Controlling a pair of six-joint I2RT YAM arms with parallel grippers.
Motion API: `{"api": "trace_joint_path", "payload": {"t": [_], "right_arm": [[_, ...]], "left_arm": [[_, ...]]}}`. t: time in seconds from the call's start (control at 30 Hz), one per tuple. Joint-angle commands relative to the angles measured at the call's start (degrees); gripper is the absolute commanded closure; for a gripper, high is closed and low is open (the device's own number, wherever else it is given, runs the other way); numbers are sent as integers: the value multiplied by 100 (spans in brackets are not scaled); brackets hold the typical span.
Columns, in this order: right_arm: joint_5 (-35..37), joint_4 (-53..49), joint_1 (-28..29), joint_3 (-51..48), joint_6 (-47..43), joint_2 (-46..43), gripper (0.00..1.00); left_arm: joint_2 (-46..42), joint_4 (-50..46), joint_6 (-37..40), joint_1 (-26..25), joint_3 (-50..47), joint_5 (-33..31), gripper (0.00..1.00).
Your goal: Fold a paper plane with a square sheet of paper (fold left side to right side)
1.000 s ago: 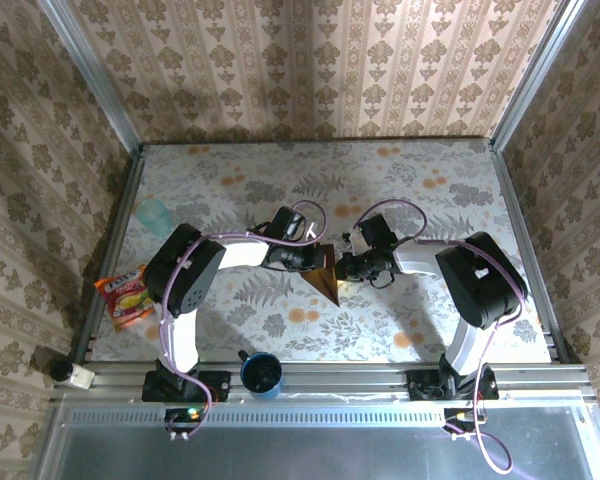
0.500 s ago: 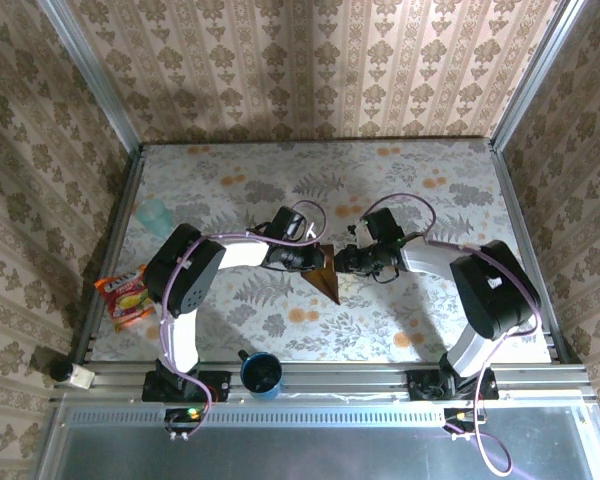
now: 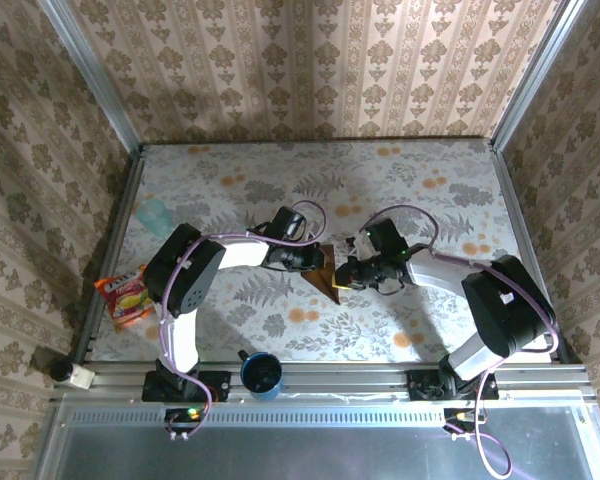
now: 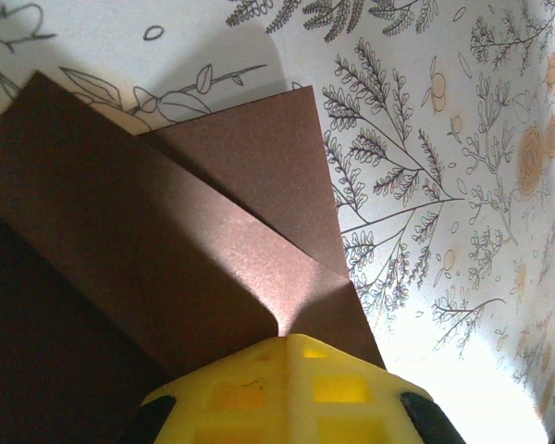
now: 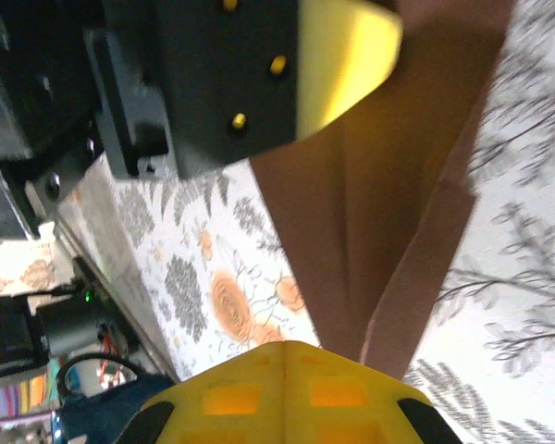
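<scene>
The square sheet of paper (image 3: pixel 327 281) is dark reddish-brown and folded into a pointed wedge near the table's middle, its tip toward the near edge. My left gripper (image 3: pixel 317 261) comes in from the left and is shut on it. In the left wrist view the paper's (image 4: pixel 213 213) crease runs straight into the seam of the left gripper (image 4: pixel 289 339). My right gripper (image 3: pixel 342 274) meets the paper's right edge with its jaws shut. In the right wrist view the paper (image 5: pixel 388 213) passes under one finger of the right gripper (image 5: pixel 285 347), not between the fingers.
A blue cup (image 3: pixel 262 374) stands at the near edge between the arm bases. A pale teal cup (image 3: pixel 155 214) and an orange snack packet (image 3: pixel 125 296) lie at the left side. Metal rails border the table.
The right arm's elbow has swung out to the right and its gripper has shifted slightly along the paper's right edge. The left arm and the paper have stayed put.
</scene>
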Motion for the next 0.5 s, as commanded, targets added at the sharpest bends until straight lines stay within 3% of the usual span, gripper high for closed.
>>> {"api": "trace_joint_path", "payload": {"t": [0.0, 0.47], "right_arm": [[-413, 285, 142, -96, 181, 116, 100], [-217, 157, 202, -177, -47, 599, 100]], "left_arm": [[152, -554, -17, 17, -123, -458, 100], [161, -646, 17, 18, -104, -485, 100]]}}
